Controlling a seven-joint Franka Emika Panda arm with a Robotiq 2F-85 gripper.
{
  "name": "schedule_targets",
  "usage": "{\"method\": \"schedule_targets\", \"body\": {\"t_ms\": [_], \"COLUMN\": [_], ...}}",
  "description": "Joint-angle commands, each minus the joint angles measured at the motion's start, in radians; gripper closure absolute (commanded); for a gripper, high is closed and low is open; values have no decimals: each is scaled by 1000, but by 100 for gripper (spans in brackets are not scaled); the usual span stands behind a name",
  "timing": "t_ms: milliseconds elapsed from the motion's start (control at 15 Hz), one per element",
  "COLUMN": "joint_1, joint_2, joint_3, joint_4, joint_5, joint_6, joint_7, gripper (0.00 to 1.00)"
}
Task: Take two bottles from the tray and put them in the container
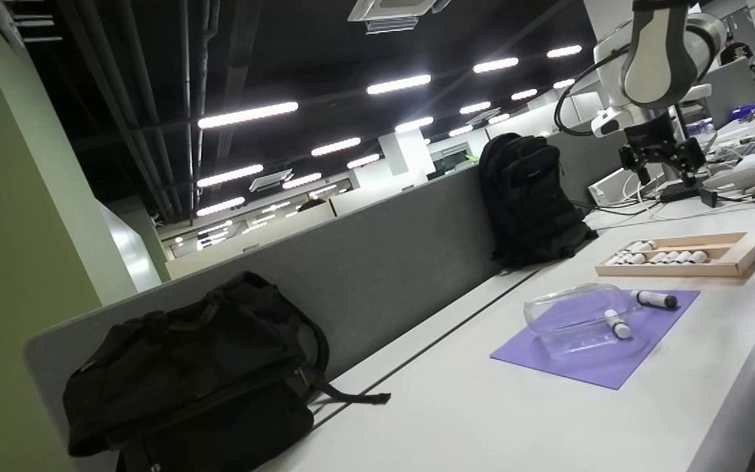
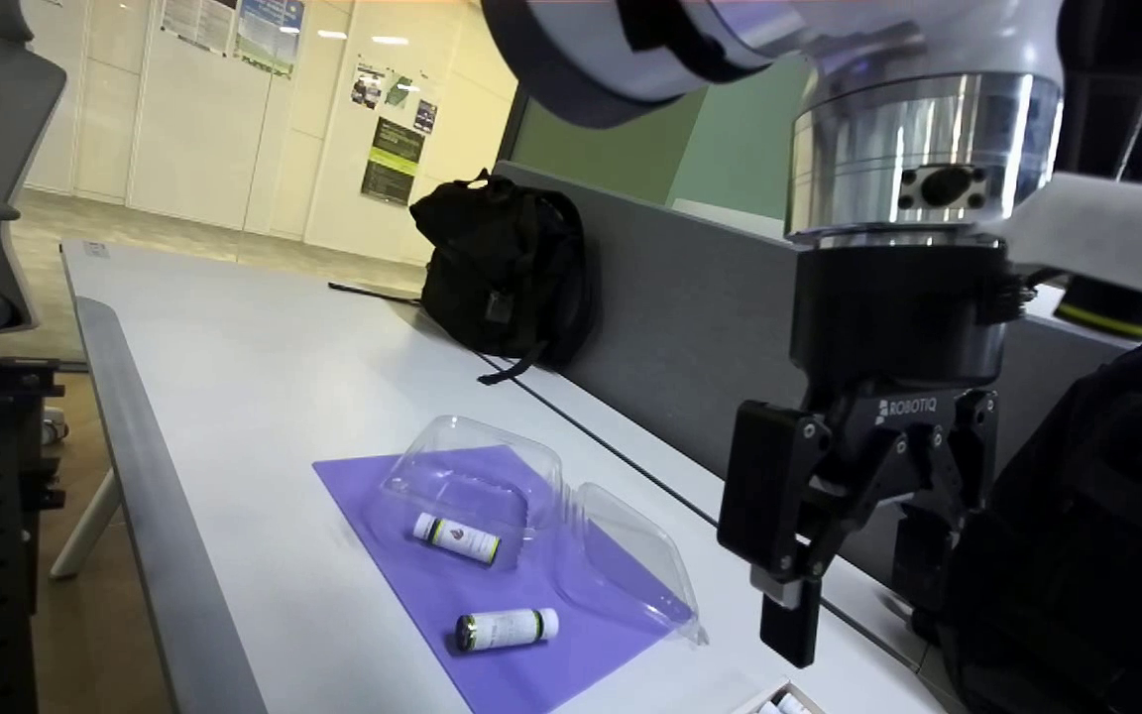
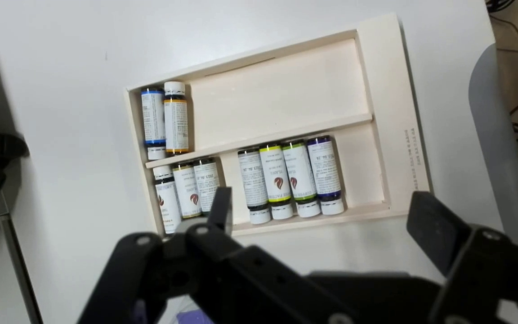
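Note:
The light wooden tray lies below my gripper in the wrist view, split by a divider. Several white-capped, dark glass bottles with white labels lie in it. The tray also shows in both exterior views, only a corner in the latter. The clear container stands open on the purple mat, its lid folded out. One bottle lies at the container, seemingly inside it. Another bottle lies beside it on the mat. My gripper is open and empty above the tray's long side.
The purple mat lies on the white table. A grey partition runs along one long side, with two black backpacks against it. Cables and equipment lie behind the tray. The table's edge runs opposite the partition.

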Motion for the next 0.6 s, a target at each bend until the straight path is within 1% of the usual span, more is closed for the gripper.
{"method": "schedule_targets", "body": {"t_ms": [0,133,333,533], "joint_1": [-9,-10,-22,-39], "joint_2": [-2,17,91,169], "joint_3": [10,10,-2,1], "joint_4": [1,2,15,28], "joint_5": [3,14,0,30], "joint_6": [-3,-3,7,0], "joint_7": [-3,-20,0,-14], "gripper": [0,0,0,0]}}
